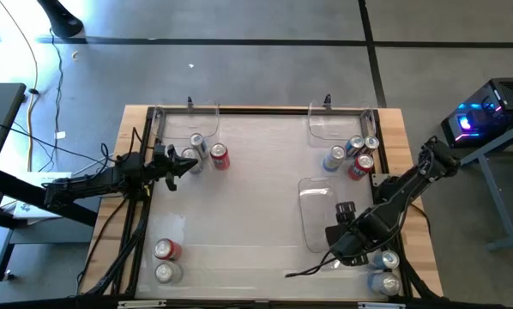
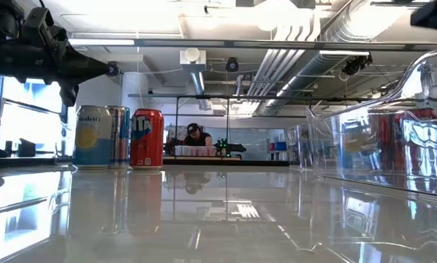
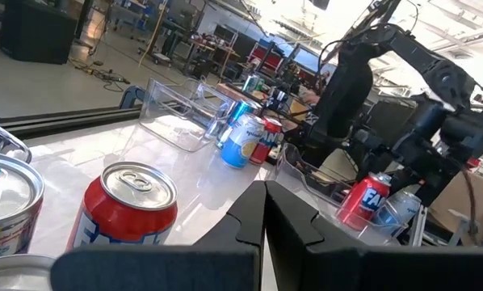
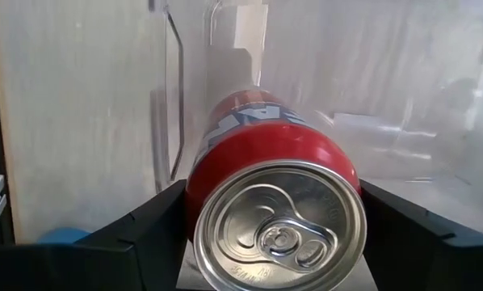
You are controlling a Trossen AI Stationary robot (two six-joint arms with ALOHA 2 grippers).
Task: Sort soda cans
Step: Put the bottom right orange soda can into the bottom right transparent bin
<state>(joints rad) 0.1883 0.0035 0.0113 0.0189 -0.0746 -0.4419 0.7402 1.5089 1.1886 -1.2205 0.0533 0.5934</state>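
My right gripper (image 1: 344, 221) holds a red soda can (image 4: 274, 186) over the near part of a clear bin (image 1: 316, 193); from above, the gripper hides the can. My left gripper (image 1: 181, 163) is shut and hangs in the air (image 2: 65, 80) beside three upright cans at the far left: a red one (image 1: 219, 157) and two pale ones (image 1: 193, 160) (image 1: 196, 143). Several cans (image 1: 353, 156) stand at the far right. Two more (image 1: 165, 260) stand at the near left, and two (image 1: 386, 270) at the near right. My right gripper pinches the red can's side wall (image 4: 217, 162) near its top end, one finger (image 4: 144, 230) on each side of the body. The can is upright in the hold, its silver top (image 4: 278, 230) facing the wrist camera and its length pointing away along the fingers.
Two more clear bins stand at the far edge, one at the left (image 1: 192, 120) and one at the right (image 1: 338, 120). A raised frame (image 1: 265, 110) runs round the table. Cables (image 1: 123, 249) trail along the left side. The glossy middle (image 1: 248, 206) is bare.
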